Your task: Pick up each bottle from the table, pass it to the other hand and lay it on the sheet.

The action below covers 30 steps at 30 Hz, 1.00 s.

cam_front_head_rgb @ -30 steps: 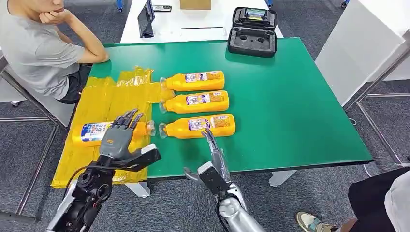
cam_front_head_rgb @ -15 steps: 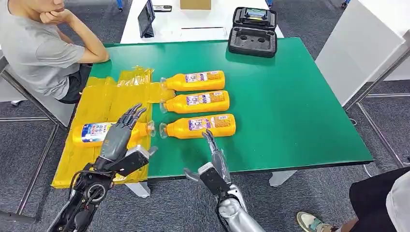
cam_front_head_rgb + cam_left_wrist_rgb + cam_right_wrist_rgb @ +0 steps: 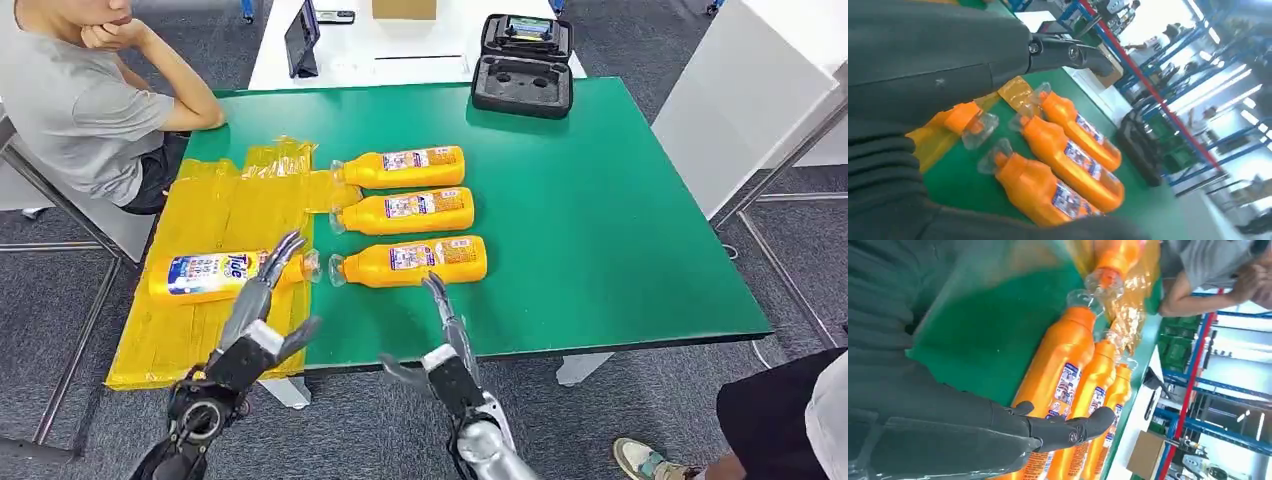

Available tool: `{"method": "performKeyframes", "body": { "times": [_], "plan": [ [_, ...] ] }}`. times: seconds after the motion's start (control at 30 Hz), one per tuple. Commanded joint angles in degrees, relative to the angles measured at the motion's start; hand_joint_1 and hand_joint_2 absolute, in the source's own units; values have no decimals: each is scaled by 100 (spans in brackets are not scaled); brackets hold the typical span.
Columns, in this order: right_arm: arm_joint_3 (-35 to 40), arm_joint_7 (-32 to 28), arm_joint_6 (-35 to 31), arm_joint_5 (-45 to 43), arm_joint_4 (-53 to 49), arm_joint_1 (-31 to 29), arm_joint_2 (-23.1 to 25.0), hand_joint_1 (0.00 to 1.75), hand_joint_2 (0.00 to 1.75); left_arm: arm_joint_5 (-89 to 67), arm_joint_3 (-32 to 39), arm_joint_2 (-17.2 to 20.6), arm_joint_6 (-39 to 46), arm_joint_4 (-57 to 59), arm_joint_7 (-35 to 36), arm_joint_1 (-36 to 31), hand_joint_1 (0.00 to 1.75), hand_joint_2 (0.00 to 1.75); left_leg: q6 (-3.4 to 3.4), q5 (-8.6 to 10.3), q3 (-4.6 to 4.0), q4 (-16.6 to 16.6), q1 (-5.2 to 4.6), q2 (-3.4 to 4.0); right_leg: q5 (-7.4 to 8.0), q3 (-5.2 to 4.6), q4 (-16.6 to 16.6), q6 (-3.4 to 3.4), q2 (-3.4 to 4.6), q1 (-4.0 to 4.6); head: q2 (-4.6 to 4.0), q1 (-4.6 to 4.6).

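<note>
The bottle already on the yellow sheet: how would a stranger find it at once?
Find the green table, then the yellow plastic sheet over its left end. One orange bottle lies there alone, cap toward the three bottles on bare green; its label is white and blue.

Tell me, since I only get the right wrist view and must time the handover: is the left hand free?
Observer: Yes. In the head view the left hand holds nothing, fingers apart, near the cap end of the bottle on the sheet.
Operator: How many bottles has the sheet got in all?
Observer: Just that one on the yellow sheet. Three bottles lie side by side on the green table.
Operator: Anything beyond that row?
Observer: An open black case sits at the table's far edge.
</note>
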Motion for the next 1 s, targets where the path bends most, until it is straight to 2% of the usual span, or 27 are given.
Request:
{"method": "performKeyframes", "body": {
  "times": [0.03, 0.27, 0.37, 0.4, 0.5, 0.63, 0.67, 0.77, 1.0],
  "plan": [
    [-5, 6, -586, -318, -1493, 892, -475, 0, 175, 639, 174, -182, 359, -487, -395, 663, 0, 0, 1, -12, 26, -5, -2, -10, -14, 31, -7, 3, -17, -1, 0, -2],
    [34, 12, -602, -340, -1526, 877, -493, 0, 175, 649, 176, -171, 362, -514, -392, 650, 0, 0, -4, -13, 18, -4, -1, -2, -8, 21, -5, -1, -9, 0, 0, -2],
    [265, 6, -1424, 98, -1950, 1004, -802, 0, 175, 1041, 289, -260, 483, -660, -533, 797, 0, 0, -4, -12, 22, -7, -2, -2, -8, 24, -7, -2, -10, -1, 0, -4],
    [270, 6, -1526, 92, -2131, 1065, -919, 0, 175, 1079, 306, -268, 530, -703, -573, 853, 0, 175, -3, -12, 19, -4, -2, 1, -7, 19, -5, -1, -6, -2, 0, -2],
    [281, 6, -1825, 182, -2454, 1102, -1111, 0, 175, 1177, 270, -264, 516, -666, -673, 835, 0, 175, 1, -13, 23, -5, -4, -3, -10, 26, -7, 2, -10, -4, 0, -4],
    [204, 6, -1986, -10, -2696, 1088, -1121, 0, 175, 1219, 146, -294, 478, -474, -702, 668, 0, 175, 0, -5, 7, -4, -4, -5, -4, 11, -5, 1, -9, -3, 0, -2],
    [192, 6, -1976, -24, -2675, 1054, -1116, 0, 175, 1227, 43, -300, 408, -380, -741, 561, 0, 175, 0, -14, 29, -6, -2, -3, -11, 34, -10, 1, -11, 0, 0, -2],
    [76, 6, -1845, -38, -2490, 917, -1068, 0, 175, 1362, -188, -399, 273, -101, -742, 281, 0, 175, -1, -8, 19, -5, -6, -13, -8, 22, -5, 0, -21, -4, 0, -2],
    [-316, 6, -1715, -80, -2391, 1076, -943, 0, 175, 1431, -494, -586, 326, 469, -770, 174, 0, 175, 1, -2, 19, -10, -5, -16, -3, 23, -10, 1, -22, -4, 0, -4]
  ]
}}
